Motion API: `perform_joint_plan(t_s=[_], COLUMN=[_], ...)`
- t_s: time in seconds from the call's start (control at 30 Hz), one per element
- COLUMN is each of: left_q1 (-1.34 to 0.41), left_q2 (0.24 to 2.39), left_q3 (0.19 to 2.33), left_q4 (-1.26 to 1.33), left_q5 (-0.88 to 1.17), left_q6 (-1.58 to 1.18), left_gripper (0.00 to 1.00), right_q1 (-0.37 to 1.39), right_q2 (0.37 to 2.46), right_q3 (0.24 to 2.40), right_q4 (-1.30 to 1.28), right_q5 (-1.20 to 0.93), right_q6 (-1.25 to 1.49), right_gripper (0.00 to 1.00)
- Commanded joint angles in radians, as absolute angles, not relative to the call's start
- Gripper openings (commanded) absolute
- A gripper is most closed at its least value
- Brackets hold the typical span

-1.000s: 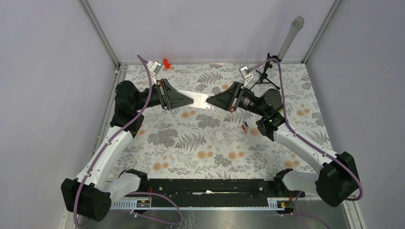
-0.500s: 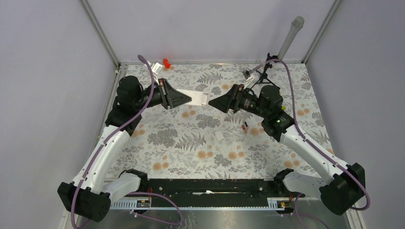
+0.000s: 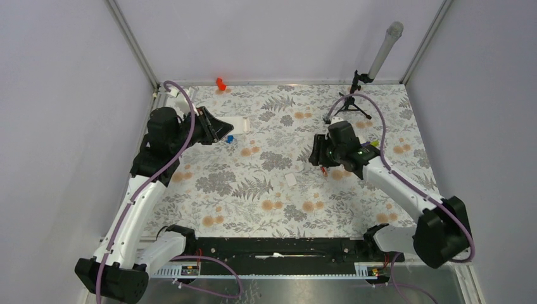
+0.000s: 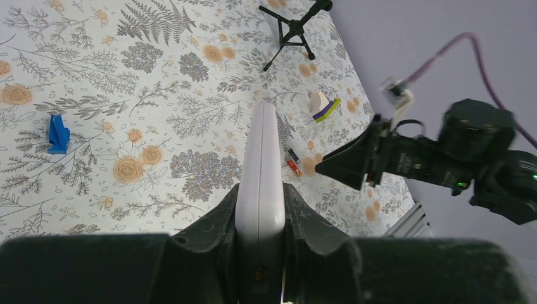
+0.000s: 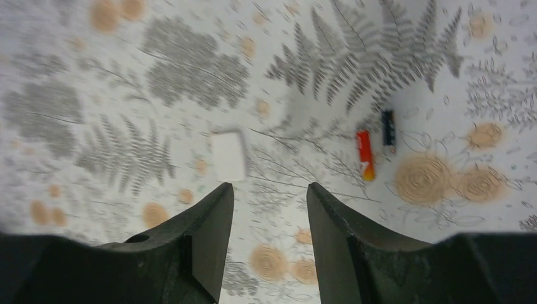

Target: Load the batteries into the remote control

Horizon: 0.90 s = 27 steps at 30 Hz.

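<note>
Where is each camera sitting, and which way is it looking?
Top external: high behind the left arm and right arm, looking down on the table.
Left wrist: on the left gripper, looking along the held remote control toward the right arm.
Right wrist: on the right gripper, looking down between its fingers at the batteries.
Shared: both wrist views show the batteries.

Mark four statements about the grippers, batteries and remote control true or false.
1. Both batteries lie on the table. True.
2. The left gripper is shut on the remote control. True.
3. The right gripper holds a battery. False: it is open and empty.
4. The blue piece sits inside the remote control. False: it lies on the table, apart from it.
</note>
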State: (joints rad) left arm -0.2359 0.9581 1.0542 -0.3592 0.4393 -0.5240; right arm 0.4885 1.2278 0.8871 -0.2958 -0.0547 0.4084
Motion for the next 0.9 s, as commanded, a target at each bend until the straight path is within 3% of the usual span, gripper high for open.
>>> perform_joint_plan(t_s=[0.0, 0.13, 0.33, 0.77, 0.87], left_q1=[-0.229, -0.229, -0.226, -0.218, -0.217], left_q2=[0.949, 0.942, 0.952, 0.968, 0.975], left_q3=[1.071, 1.065, 1.066, 1.072, 1.078], left_q4=[-0.336, -0.335, -0.332, -0.317, -0.316], left_q5=[0.424, 0.428, 0.434, 0.442, 0.450], left_q6=[-0.504, -0.506, -0.506, -0.510, -0.511], left_gripper=[0.00, 0.00, 0.00, 0.00, 0.00], right_q1=[0.485, 0.485, 0.484, 0.485, 0.485], right_q2=[1.321, 1.435, 1.531, 1.663, 1.689], right_q3=[0.882, 0.887, 0.891, 0.907, 0.919], right_q4=[-0.381, -0.385, -0.332, -0.238, -0.235], right_q5=[0.069, 0.174, 0.158, 0.156, 0.152], right_q6=[0.297, 0.248, 0.220, 0.212, 0.213], right_gripper=[0.53, 0.54, 0.47, 0.45, 0.40])
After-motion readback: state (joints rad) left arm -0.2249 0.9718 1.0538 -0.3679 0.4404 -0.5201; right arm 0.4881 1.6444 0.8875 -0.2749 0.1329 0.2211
